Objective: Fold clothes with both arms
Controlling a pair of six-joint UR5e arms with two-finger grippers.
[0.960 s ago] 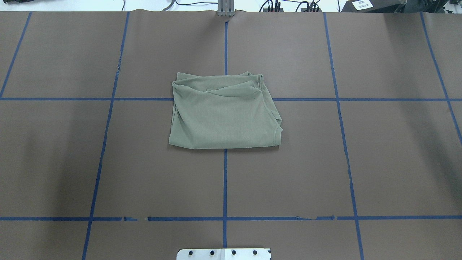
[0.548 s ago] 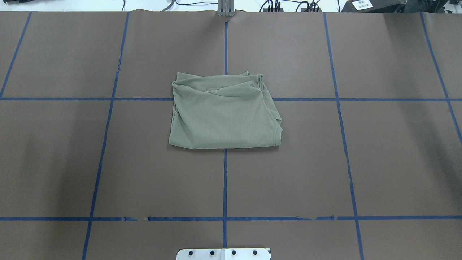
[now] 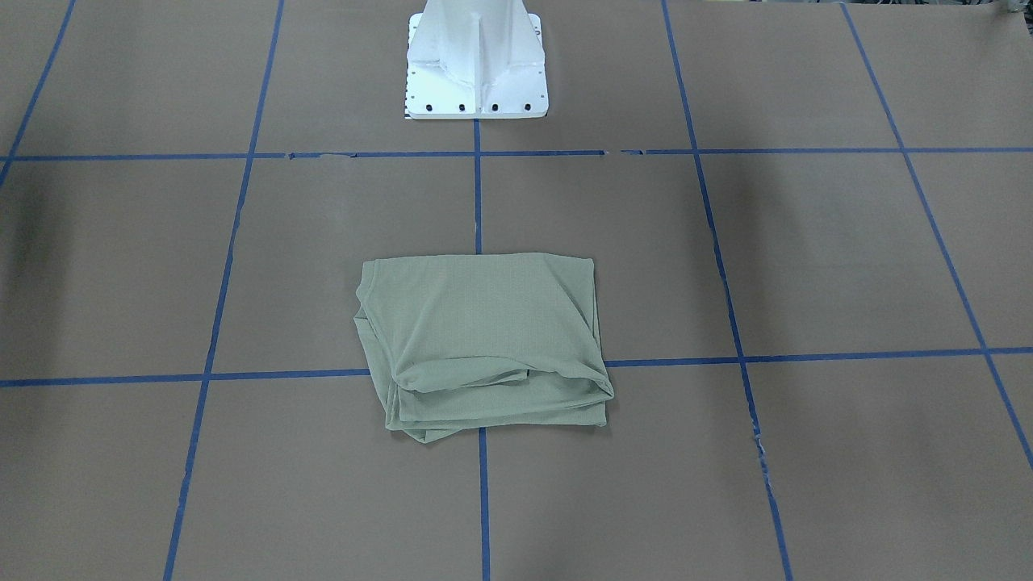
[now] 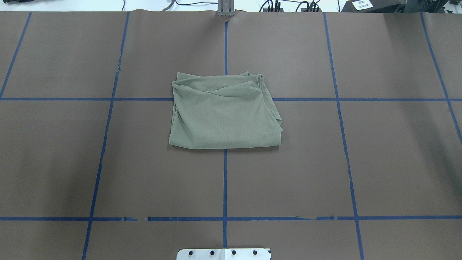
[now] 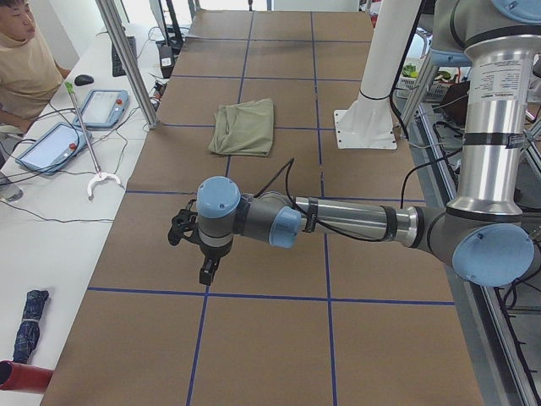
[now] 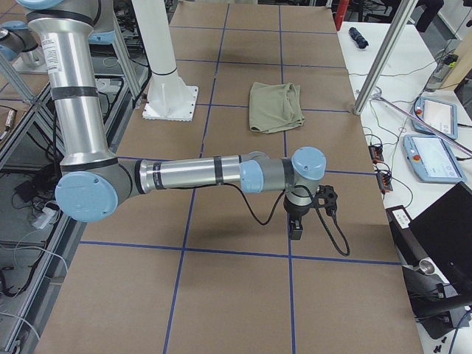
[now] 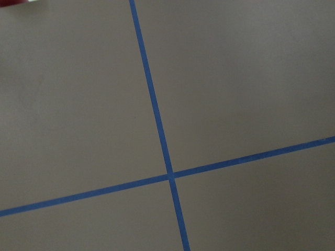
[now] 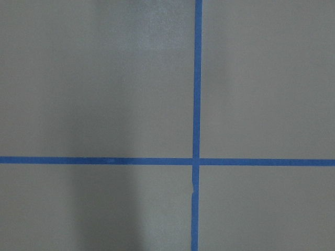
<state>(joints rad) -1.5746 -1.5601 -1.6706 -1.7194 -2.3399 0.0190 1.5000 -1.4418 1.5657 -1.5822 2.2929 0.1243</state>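
The sage-green shirt [image 4: 223, 113] lies folded into a compact rectangle at the table's middle, with loose layered edges on its far side. It also shows in the front view [image 3: 484, 339] and both side views [image 5: 245, 127] [image 6: 276, 105]. The left arm's gripper [image 5: 207, 271] hangs above bare table far to the shirt's left, pointing down. The right gripper [image 6: 296, 230] hangs above bare table far to the shirt's right. Neither touches the shirt. I cannot tell whether either is open or shut. Both wrist views show brown table and blue tape, the left one also a bit of red and white at its top left corner.
The white pedestal base [image 3: 476, 64] stands at the robot's side of the brown table, which is marked with a blue tape grid [image 4: 225, 180]. A seated operator [image 5: 25, 59] and teach pendants [image 5: 101, 106] [image 6: 428, 155] are on white benches beyond the far edge, by aluminium posts [image 5: 127, 59].
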